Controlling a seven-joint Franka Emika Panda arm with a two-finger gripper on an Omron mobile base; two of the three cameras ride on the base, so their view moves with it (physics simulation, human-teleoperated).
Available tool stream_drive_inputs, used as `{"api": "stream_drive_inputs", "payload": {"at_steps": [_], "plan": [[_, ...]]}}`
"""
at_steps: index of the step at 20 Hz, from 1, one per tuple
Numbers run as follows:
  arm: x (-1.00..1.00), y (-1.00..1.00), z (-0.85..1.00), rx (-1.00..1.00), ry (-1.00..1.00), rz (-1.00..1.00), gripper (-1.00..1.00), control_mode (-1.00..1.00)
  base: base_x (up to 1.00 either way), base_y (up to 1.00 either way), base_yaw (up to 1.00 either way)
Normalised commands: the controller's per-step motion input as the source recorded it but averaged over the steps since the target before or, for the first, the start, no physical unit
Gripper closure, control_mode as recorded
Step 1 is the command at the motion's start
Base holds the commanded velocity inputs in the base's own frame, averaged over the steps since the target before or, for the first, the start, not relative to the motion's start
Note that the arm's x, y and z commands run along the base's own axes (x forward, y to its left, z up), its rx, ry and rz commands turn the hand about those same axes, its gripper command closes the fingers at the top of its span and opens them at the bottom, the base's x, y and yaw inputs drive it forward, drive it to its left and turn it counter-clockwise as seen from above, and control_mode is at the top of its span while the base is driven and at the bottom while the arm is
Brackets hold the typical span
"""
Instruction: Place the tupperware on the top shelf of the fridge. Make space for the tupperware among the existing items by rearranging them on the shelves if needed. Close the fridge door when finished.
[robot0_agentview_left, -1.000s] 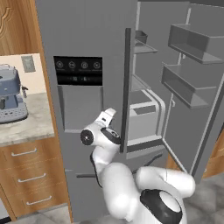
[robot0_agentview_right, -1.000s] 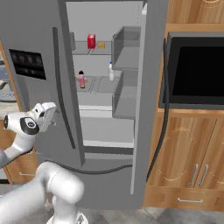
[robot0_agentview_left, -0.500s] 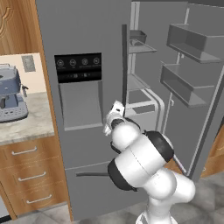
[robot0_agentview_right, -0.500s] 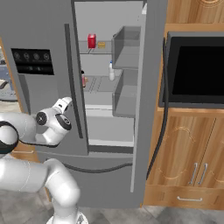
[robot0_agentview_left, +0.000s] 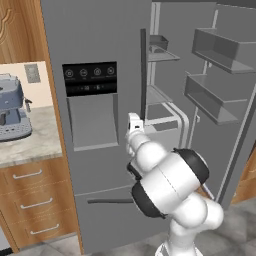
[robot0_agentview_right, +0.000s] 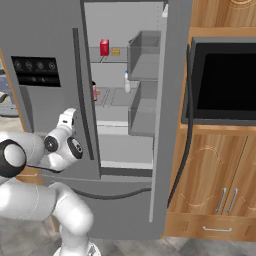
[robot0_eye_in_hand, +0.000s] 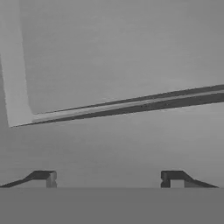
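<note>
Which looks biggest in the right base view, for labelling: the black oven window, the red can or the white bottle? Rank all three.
1. Black oven window, far the largest.
2. Red can.
3. White bottle, near the can's size, so this order is unsure.

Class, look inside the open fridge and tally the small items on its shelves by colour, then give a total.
Red: 2, the can and the small bottle half hidden by the door handle
White: 1, the bottle
Yellowish: 1, the piece beside the can
Total: 4
</note>
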Motion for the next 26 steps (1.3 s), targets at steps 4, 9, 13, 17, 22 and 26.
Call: {"api": "stream_drive_inputs", "payload": {"at_steps": [4, 9, 13, 17, 22, 26], "plan": [[-0.09, 0.88, 1.0, -0.17, 0.0, 0.0, -1.0, -1.0, 0.0, 0.0, 0.0], [-0.48, 0.27, 1.0, -0.03, 0.15, 0.05, -1.0, -1.0, 0.0, 0.0, 0.0], [-0.38, 0.0, 1.0, 0.0, 0.19, 0.08, -1.0, -1.0, 0.0, 0.0, 0.0], [-0.35, 0.0, 1.0, 0.0, 0.08, 0.12, -1.0, -1.0, 0.0, 0.0, 0.0], [-0.47, -0.05, 1.0, 0.0, 0.12, 0.15, -1.0, -1.0, 0.0, 0.0, 0.0], [-0.92, -0.29, 0.99, 0.0, 0.09, 0.18, -1.0, -1.0, 0.0, 0.0, 0.0]]}}
